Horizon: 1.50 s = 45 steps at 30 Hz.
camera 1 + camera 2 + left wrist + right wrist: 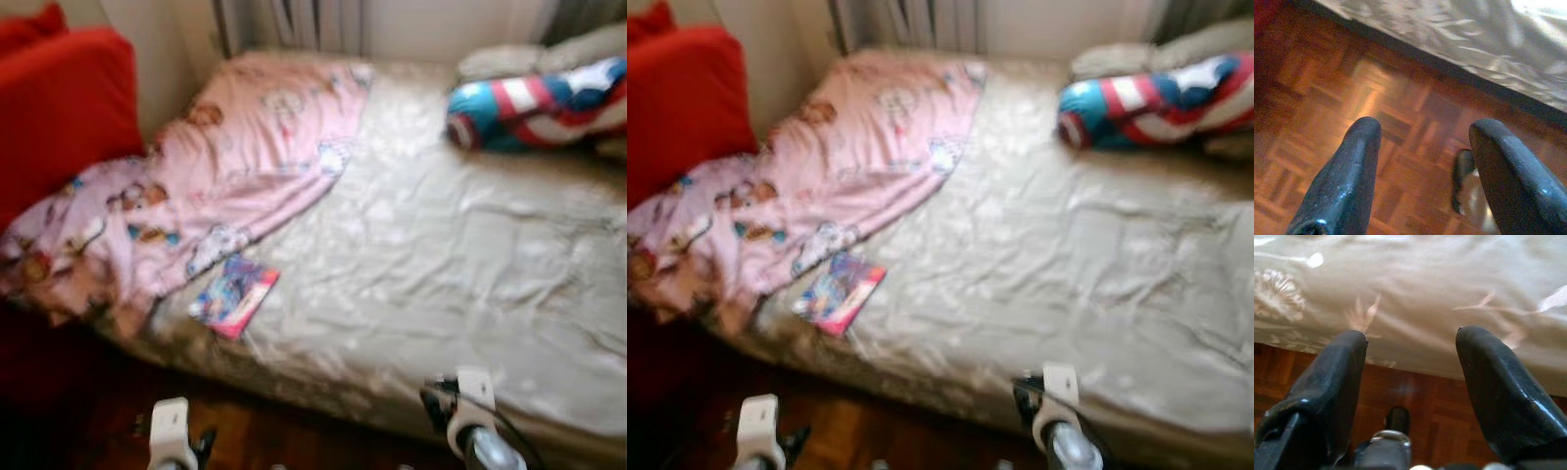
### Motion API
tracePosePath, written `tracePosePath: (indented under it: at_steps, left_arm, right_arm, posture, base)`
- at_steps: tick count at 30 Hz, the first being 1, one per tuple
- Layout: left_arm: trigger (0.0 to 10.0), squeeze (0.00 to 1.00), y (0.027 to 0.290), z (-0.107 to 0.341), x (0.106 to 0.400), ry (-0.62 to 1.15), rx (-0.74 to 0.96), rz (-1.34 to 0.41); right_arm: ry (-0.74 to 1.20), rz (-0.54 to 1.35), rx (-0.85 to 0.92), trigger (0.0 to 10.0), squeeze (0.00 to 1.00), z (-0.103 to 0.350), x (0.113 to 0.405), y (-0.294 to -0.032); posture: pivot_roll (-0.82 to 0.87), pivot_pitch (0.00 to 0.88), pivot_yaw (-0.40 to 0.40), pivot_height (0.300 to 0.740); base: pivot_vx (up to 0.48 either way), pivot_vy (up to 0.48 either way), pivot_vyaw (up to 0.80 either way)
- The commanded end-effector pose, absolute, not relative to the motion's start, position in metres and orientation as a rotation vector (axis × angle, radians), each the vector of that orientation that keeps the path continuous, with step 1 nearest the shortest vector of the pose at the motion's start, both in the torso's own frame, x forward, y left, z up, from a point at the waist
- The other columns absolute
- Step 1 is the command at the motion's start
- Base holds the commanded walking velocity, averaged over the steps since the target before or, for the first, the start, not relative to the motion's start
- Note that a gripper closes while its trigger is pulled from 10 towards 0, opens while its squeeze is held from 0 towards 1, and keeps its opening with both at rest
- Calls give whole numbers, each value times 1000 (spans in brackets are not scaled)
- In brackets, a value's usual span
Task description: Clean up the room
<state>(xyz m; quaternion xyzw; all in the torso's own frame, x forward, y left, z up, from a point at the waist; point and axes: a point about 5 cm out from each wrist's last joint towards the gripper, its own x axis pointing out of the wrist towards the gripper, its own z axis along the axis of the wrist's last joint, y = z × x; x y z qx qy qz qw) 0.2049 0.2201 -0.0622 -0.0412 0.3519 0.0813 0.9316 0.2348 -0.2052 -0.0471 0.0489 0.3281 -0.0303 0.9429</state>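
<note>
1. Setting: a bed [460, 294] with a pale, crinkled, shiny cover stands before me on a parquet floor [1376, 147]. The head views are blurred.
2. Task items on the bed:
   - A small, brightly coloured flat item [233, 295], possibly a booklet or packet (blur prevents a firm reading), lies on the cover near the bed's front edge, on my left side, just beside the hem of the blanket.
   - A pink blanket [225, 186] with cartoon prints is spread loosely over the left part of the bed and spills off its left front corner.
   - A red, white and blue cushion [534, 108] lies at the far right of the bed, with pale pillows [549, 54] behind it.
3. Left gripper [1422, 161]: my fingers stand wide apart and hold nothing. They point at the parquet, with the bed's edge beyond them.
4. Right gripper [1410, 377]: my fingers stand wide apart and hold nothing. They point at the hanging side of the bed cover, above the floor.
5. Both arms sit low at the front edge of the head views, the right one [470, 421] level with the bed's front edge, the left one [171, 431] over the floor.
6. Surroundings: a large red cushion [59, 108] stands at the far left, against the wall, touching the blanket.
</note>
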Motion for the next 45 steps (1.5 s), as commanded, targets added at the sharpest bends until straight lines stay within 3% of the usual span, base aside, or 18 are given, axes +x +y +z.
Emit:
tracePosePath:
  at_steps: [1, 34, 45]
  left_arm:
    - [10000, 0, 219, -66, 198, 746, -84, 164]
    - [10000, 0, 225, -65, 197, 725, -84, 175]
    - [10000, 0, 223, -67, 193, 731, -92, 173]
  right_arm:
    - [706, -73, 106, 10000, 0, -54, 225, -206]
    - [743, -71, 104, 10000, 0, -60, 216, -202]
    - [736, -63, 114, 10000, 0, -60, 218, -200]
  posture:
    - [18, 170, 29, 711]
    - [16, 142, 23, 711]
    - [19, 143, 22, 711]
  base:
    - [0, 420, 0]
    - [0, 421, 0]
    - [0, 22, 0]
